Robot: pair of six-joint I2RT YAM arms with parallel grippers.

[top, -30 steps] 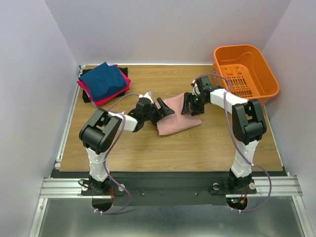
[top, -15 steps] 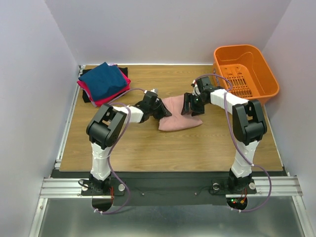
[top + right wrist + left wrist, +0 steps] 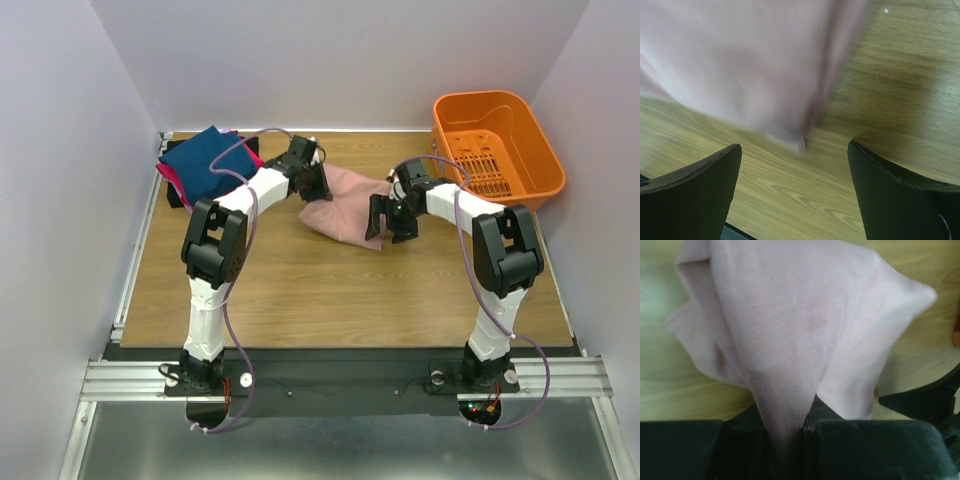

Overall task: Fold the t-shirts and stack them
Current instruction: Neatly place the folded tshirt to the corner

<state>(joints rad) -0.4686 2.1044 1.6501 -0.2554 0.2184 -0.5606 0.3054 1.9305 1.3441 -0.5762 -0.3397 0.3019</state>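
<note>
We see the left gripper (image 3: 313,182) clamped on a bunched fold at the far-left end of the dusty-pink t-shirt (image 3: 346,210), which spreads from its fingers across the wooden table (image 3: 300,290). The right gripper (image 3: 390,226) stands with jaws wide apart at the shirt's right edge, gripping nothing, the hem just ahead of its fingertips. A folded navy-blue t-shirt (image 3: 205,165) tops the stack just left of the left gripper.

Left arm (image 3: 213,250) & right arm (image 3: 505,250): white tube links w/ chunky black joint housings, thin purple cables (image 3: 457,215) alongside. Right gripper (image 3: 794,147): matte black wedge fingers (image 3: 690,192).
</note>
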